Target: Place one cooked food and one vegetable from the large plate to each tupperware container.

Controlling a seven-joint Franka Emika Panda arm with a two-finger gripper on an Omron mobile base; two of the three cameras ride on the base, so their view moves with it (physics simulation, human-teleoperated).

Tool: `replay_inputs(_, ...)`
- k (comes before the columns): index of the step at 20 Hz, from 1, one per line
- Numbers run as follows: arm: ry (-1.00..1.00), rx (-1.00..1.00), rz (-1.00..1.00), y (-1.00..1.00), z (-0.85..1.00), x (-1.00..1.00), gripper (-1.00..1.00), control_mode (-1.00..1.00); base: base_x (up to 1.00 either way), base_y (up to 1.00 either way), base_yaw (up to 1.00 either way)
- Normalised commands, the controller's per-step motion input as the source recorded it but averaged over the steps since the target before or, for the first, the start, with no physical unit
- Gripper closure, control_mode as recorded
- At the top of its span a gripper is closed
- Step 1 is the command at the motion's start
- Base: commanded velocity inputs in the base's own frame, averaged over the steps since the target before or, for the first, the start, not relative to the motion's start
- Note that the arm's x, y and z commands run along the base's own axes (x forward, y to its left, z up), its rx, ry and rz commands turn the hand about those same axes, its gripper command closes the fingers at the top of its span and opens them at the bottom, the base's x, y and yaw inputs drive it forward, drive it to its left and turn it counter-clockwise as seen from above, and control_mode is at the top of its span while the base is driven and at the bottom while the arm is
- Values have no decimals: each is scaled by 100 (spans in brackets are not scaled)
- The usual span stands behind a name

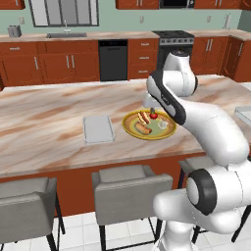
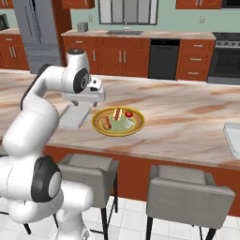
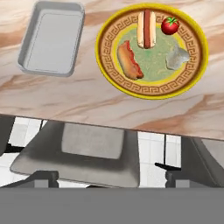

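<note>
plate: large plate (image 3: 151, 89) sat on the marble island counter (image 1: 49, 117), near its front edge, above the stools (image 3: 83, 153).
tray 1: empty tupperware container (image 3: 52, 37) lay beside the plate, apart from it; in the hand view its long axis ran roughly up-down, slightly tilted.
tray 2: only a corner of the second tupperware container (image 2: 233, 136) showed at the right edge of the right base view, well apart from the plate; contents couldn't be told.
plate contents: two hot dogs, a tomato (image 3: 169, 25) and a pale garlic-like lump (image 3: 176, 58).
hot dog A: hot dog (image 3: 146, 28) long axis up-down in the hand view, end near the rim.
hot dog B: second hot dog (image 3: 130, 59) lay diagonal, left of centre.
gripper: gripper (image 2: 96, 91) hung above the counter between tray 1 and the plate, jaws spread wide, nothing held.
</note>
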Motion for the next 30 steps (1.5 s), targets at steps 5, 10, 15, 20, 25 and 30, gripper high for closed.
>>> replay_inputs(5,18,-9,0,1,-57,66,-100,-100,0,0,0)
replay_inputs(10,4,-7,0,0,-79,60,-100,-100,0,0,0)
replay_inputs(15,0,0,0,-1,-77,45,-100,-100,0,0,0)
replay_inputs(20,0,0,0,-14,-66,44,-100,-100,0,0,0)
replay_inputs(25,0,0,0,-13,-37,50,-100,-100,0,0,0)
replay_inputs(30,0,0,0,0,-37,46,-100,-100,0,0,0)
